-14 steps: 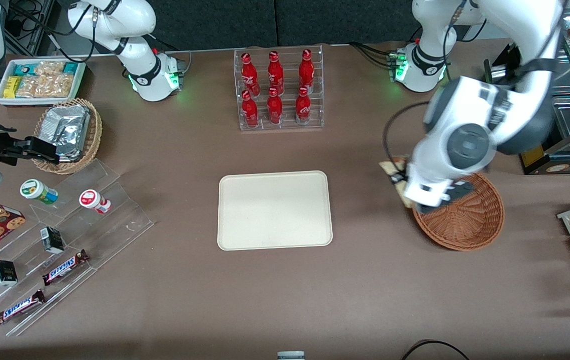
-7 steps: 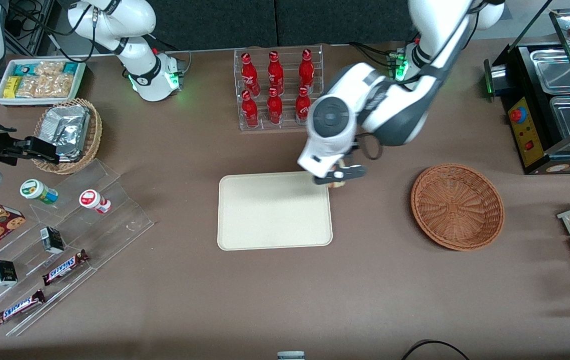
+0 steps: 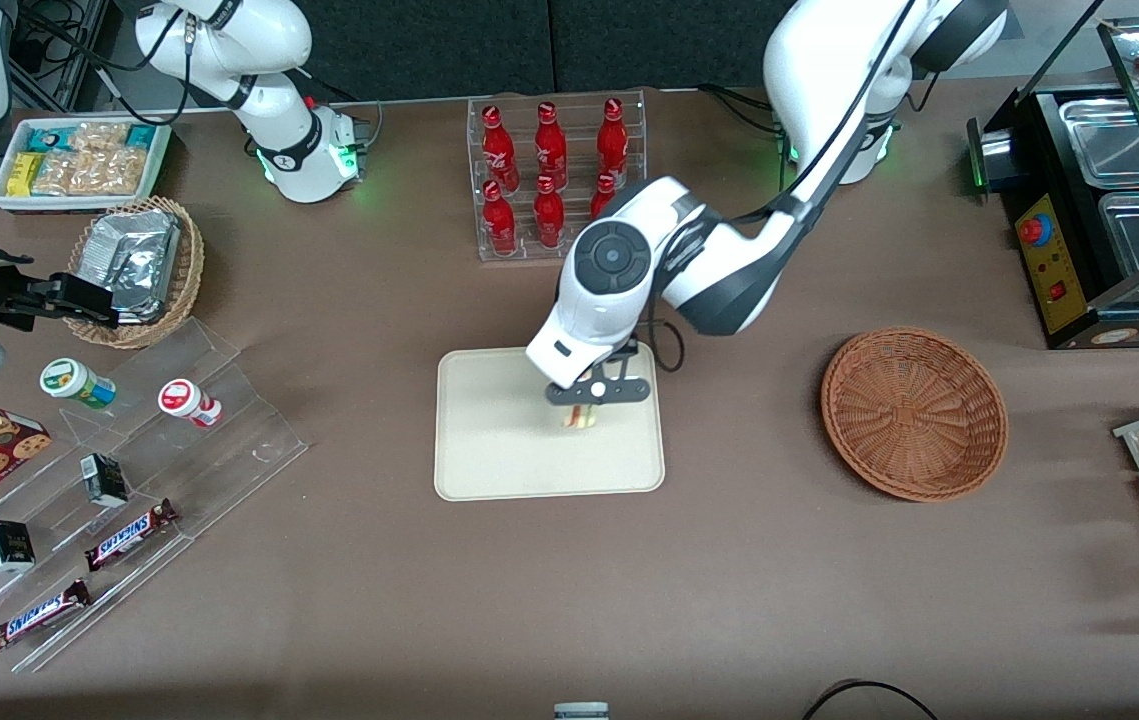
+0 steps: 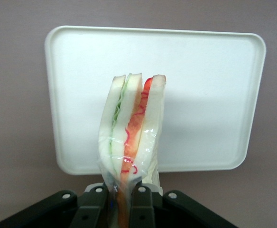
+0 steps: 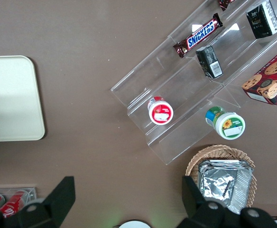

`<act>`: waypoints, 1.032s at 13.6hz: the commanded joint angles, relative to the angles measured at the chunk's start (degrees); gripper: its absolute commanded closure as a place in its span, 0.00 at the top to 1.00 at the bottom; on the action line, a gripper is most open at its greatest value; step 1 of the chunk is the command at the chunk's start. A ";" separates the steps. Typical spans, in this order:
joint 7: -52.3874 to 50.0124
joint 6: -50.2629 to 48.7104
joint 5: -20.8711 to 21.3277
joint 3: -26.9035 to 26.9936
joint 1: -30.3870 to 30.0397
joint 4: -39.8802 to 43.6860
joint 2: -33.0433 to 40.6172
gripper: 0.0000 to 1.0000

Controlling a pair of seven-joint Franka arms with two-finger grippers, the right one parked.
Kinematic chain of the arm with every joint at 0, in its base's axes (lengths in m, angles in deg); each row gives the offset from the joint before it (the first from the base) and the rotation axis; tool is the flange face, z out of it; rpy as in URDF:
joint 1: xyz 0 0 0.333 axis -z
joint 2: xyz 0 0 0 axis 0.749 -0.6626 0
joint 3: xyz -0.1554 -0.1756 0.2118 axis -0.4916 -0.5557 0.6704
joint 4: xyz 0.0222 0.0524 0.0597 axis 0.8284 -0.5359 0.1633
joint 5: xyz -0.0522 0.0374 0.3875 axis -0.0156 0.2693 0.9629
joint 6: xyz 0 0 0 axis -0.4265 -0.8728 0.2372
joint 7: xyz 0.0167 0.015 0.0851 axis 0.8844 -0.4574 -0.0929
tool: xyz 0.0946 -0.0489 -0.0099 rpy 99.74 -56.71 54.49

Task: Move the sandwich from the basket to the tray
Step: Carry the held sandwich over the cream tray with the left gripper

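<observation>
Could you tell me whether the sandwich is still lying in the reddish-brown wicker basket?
No, the basket holds nothing, and the gripper pinches the sandwich above the tray.

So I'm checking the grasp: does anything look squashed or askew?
Yes: the end effector, above the tray, pinches the sandwich at one end, squeezing its layers together there. The basket sits empty.

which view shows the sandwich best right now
The left wrist view. There the sandwich is in the lower middle of the frame, its green and red filling layers clear, pinched in the tool above the tray. The front view shows only a small part of it under the tool over the tray. The right wrist view does not show it.
</observation>
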 commanded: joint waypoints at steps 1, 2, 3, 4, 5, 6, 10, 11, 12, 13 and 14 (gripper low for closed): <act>0.50 1.38 1.73 0.74 2.30 4.63 -5.43 0.00; 0.23 1.38 3.91 0.83 2.91 5.95 -7.27 0.00; 0.14 1.29 5.32 0.74 3.09 6.31 -8.77 0.00; 0.14 1.29 5.69 0.83 3.10 6.66 -9.91 0.00; 0.14 1.38 5.78 0.83 3.18 6.66 -10.62 0.00; 0.14 1.46 6.91 0.83 3.18 7.27 -11.41 0.00; 0.14 1.55 8.06 0.92 3.71 14.64 -16.68 0.00; 0.06 1.55 8.06 1.00 3.97 15.53 -17.30 0.00; 0.06 1.55 8.06 1.35 4.50 15.54 -17.39 0.00; -0.12 1.64 8.06 2.05 5.28 15.54 -17.39 0.00; -0.73 1.99 8.06 2.23 5.64 15.54 -17.48 0.00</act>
